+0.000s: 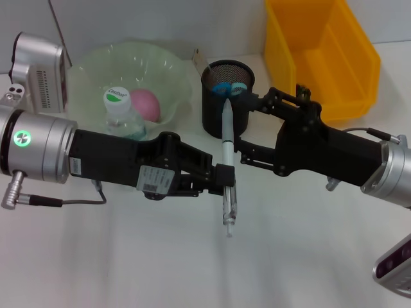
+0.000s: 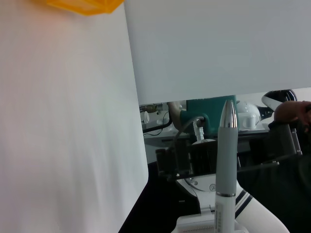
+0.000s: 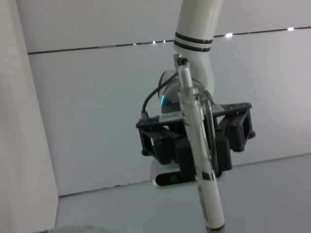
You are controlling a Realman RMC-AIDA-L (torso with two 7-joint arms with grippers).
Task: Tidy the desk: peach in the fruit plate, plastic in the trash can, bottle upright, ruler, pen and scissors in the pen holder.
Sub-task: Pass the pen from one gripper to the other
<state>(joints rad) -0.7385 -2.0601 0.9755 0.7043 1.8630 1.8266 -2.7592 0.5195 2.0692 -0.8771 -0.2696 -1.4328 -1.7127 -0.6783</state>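
The left gripper (image 1: 226,183) holds the pen (image 1: 227,160) near its clear clip end, jaws closed on the barrel, above the white desk (image 1: 160,256). The pen's tip points toward the black mesh pen holder (image 1: 227,96), just in front of its rim. The right gripper (image 1: 247,131) sits beside the holder, its jaws open toward the pen. The peach (image 1: 145,104) lies in the green fruit plate (image 1: 168,70) behind the upright bottle (image 1: 122,112).
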